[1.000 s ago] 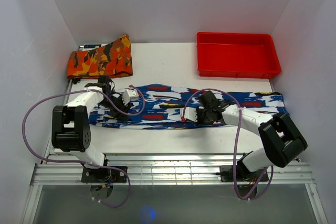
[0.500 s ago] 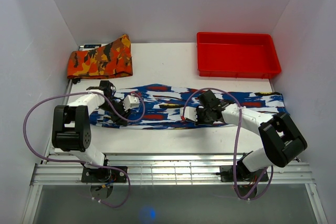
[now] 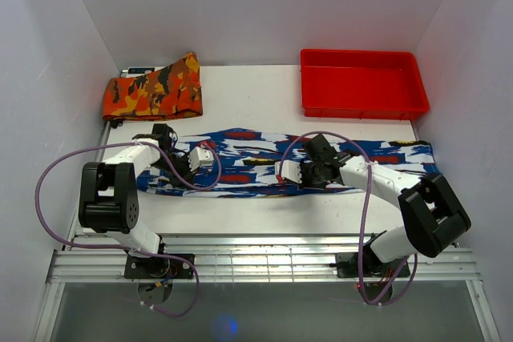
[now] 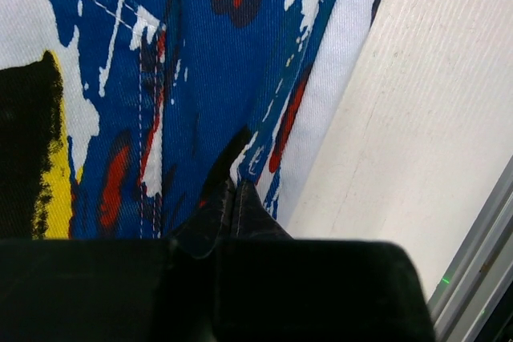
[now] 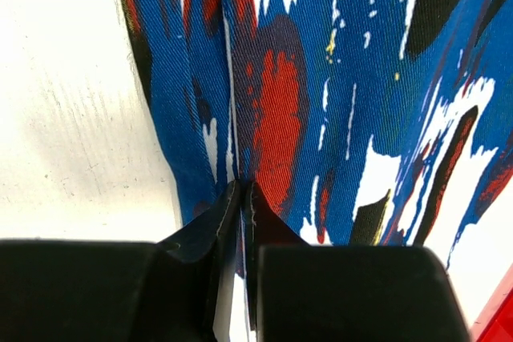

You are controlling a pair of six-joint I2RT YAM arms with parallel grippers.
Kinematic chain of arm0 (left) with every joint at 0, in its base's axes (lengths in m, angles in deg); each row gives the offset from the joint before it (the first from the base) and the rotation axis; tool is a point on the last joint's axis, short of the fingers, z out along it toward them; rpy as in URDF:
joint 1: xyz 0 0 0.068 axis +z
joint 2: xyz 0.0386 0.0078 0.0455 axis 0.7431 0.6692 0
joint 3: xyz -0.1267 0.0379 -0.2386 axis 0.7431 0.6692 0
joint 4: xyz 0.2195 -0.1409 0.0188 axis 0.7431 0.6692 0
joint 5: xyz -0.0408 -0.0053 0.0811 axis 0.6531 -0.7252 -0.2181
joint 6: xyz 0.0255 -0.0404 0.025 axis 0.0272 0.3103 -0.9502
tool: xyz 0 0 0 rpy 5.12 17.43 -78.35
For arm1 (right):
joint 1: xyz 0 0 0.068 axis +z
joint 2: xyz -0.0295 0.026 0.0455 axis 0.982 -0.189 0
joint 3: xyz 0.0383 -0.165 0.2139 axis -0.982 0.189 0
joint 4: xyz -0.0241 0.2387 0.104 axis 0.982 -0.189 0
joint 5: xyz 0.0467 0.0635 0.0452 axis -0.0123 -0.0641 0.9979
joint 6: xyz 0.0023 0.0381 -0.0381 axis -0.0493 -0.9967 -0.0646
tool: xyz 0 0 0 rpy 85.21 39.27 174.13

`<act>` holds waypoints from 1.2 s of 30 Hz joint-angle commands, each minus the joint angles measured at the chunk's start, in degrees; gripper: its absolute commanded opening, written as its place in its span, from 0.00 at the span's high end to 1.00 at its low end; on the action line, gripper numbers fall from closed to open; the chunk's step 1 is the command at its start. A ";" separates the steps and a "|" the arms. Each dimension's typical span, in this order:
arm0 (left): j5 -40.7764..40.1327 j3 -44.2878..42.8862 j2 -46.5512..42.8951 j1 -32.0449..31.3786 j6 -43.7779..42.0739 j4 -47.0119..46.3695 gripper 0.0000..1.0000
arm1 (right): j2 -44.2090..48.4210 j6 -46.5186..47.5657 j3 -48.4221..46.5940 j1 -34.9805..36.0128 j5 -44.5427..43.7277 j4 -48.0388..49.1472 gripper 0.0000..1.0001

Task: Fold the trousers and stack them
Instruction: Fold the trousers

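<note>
**Now pinching the trousers (image 3: 256,167) at two spots**

They lie spread lengthwise across the desk's (image 3: 248,98) near half. My left end effector (image 4: 234,190) is closed on a raised ridge of fabric by their near edge. My right end effector (image 5: 243,190) is closed on a fold near their middle. An orange camouflage cloth (image 3: 152,92) and a red tray (image 3: 362,106) sit behind.

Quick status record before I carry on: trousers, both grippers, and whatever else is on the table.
trousers: laid flat, left to right across the table
left gripper: shut on the trousers' near edge, towards their left end
right gripper: shut on the trousers' near edge, around mid-length
orange garment: folded, far left corner
red tray: far right corner
</note>
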 commanded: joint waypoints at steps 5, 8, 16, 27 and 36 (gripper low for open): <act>-0.59 0.36 -0.67 -0.07 -1.73 2.33 1.00 | -0.27 0.42 -0.97 0.25 -1.42 0.23 0.75; -0.50 0.27 -0.85 -0.07 -1.91 2.51 1.00 | -1.32 0.69 -1.06 0.07 -1.69 0.94 0.68; -0.24 0.18 -1.11 -0.07 -2.18 2.86 1.00 | -1.85 2.88 -1.76 -1.16 -0.81 0.67 0.91; 1.25 -1.57 -3.30 0.54 -2.35 5.22 1.00 | -0.02 2.97 -3.96 -3.01 1.73 -1.61 0.92; 2.93 -1.31 -8.66 0.99 -3.84 10.32 1.00 | 3.15 3.41 -4.58 -3.01 5.78 -7.85 0.92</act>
